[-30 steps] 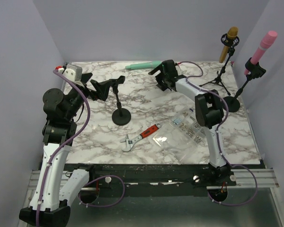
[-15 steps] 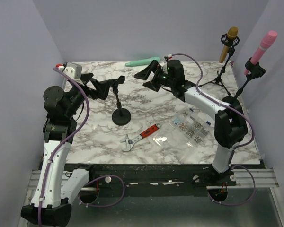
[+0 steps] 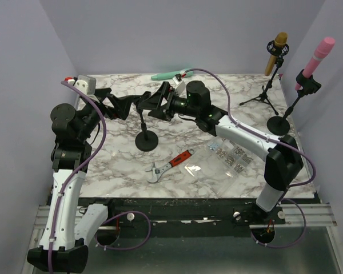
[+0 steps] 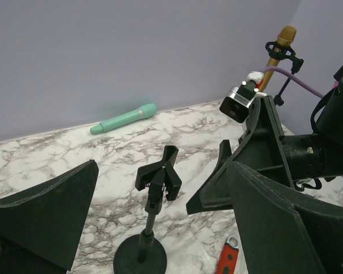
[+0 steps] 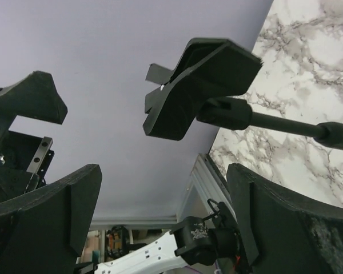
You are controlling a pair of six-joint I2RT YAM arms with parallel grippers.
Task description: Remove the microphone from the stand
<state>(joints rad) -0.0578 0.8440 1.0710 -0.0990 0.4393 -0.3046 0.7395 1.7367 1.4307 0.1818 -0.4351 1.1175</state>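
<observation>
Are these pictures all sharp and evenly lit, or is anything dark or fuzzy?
Top view: soft, even light, faint shadows on the marble table, everything sharp. Left wrist view: the empty stand clip is crisp, while that camera's own fingers loom dark in the foreground. Right wrist view: tilted, with the clip dark against the pale wall.

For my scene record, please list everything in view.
mint-green plastic microphone: one, green, lying at far edge
empty black round-base stand: one, black, centre
gold microphone on black tripod: one, gold, far right
pink microphone on black round-base stand: one, pink, right edge
red-handled metal wrench: one, red, front centre
clear plastic bags: two, clear, right of wrench
left claw: one, black, open, left of stand clip
right claw: one, black, open, right of clip
</observation>
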